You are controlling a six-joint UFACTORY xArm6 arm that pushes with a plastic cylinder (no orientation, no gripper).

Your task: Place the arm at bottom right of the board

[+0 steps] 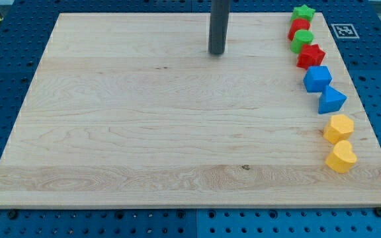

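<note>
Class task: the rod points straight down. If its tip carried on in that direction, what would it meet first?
The wooden board. My tip sits at or just above bare wood near the view's top, well left of the red star block.

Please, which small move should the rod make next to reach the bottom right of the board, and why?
Probably slide my tip diagonally toward the view's bottom right. It now stands near the view's top, left of the block column, while the bare wood of the board lies open below; stopping left of the yellow heart should avoid pushing it.
</note>
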